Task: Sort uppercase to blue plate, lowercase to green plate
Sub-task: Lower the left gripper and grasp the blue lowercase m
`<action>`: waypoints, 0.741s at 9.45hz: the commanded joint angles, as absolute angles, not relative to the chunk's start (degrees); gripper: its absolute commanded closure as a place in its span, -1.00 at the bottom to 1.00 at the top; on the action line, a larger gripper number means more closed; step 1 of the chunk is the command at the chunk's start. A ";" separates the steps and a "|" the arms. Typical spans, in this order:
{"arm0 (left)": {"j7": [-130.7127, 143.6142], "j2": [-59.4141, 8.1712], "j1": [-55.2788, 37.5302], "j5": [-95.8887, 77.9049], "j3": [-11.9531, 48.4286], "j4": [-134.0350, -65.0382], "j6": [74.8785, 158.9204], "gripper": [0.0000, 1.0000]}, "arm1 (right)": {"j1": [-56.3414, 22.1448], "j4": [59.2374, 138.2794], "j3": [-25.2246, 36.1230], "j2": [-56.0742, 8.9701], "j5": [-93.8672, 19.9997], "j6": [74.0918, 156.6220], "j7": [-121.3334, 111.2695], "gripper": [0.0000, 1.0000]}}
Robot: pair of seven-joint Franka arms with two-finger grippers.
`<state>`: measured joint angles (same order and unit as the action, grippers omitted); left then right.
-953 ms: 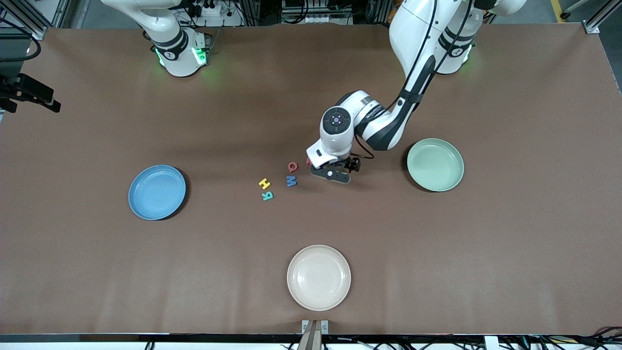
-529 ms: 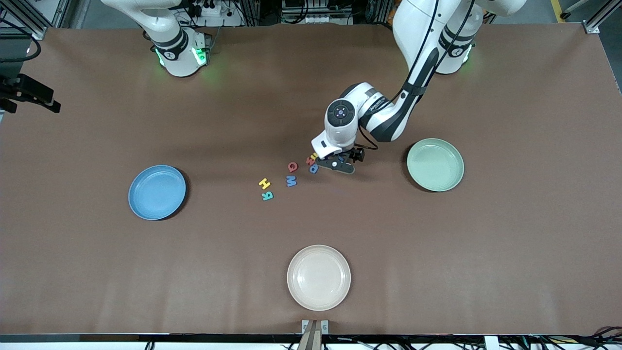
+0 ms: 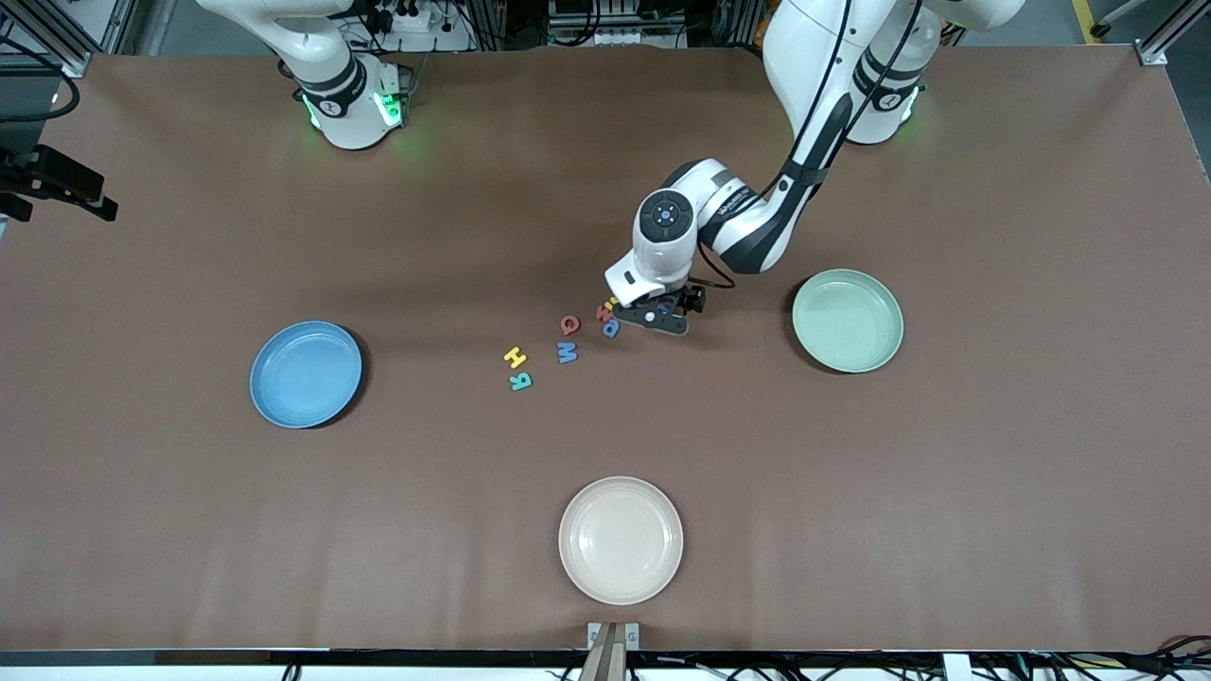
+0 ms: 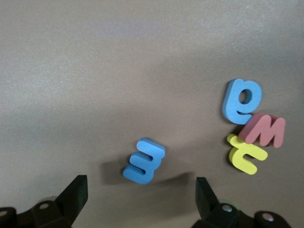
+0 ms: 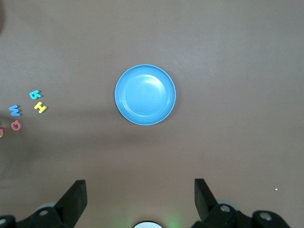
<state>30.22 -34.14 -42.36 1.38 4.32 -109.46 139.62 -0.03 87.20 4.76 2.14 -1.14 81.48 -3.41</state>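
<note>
Am holding left gripper (image 4: 138, 202) spread open, empty, low over blue m (image 4: 144, 160) lying near green plate (image 3: 848, 320). Advising: centring on m, avoiding a-m-h cluster (image 4: 251, 128) beside it, pinching flat sides. Right gripper (image 5: 138, 202) waiting open, high over blue plate (image 5: 145, 94).

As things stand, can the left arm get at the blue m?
Probably yes. The left gripper hangs open right over the blue m, which lies alone on the table, apart from the other lowercase letters clustered beside it. Nothing sits between its fingers and the letter.
</note>
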 commanded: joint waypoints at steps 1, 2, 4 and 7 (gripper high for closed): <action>30.41 -34.10 -41.57 0.44 4.57 -111.61 144.20 -0.98 | -0.09 87.01 4.75 2.02 -0.62 81.65 -3.52 -1.00; 30.41 -34.28 -41.31 0.44 4.66 -113.10 146.93 -0.86 | -0.09 87.01 4.75 2.02 -0.62 81.65 -3.52 -1.00; 30.58 -34.19 -41.31 0.44 4.66 -113.56 147.39 -0.31 | -0.09 87.01 4.75 2.02 -0.62 81.65 -3.52 -1.00; 30.59 -33.84 -41.31 0.35 4.83 -113.56 147.30 0.22 | -0.09 87.01 4.75 2.02 -0.62 81.65 -3.52 -1.00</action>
<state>30.22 -34.07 -41.61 1.34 4.51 -112.38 146.41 -0.03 87.20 4.76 2.12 -1.14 81.52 -3.41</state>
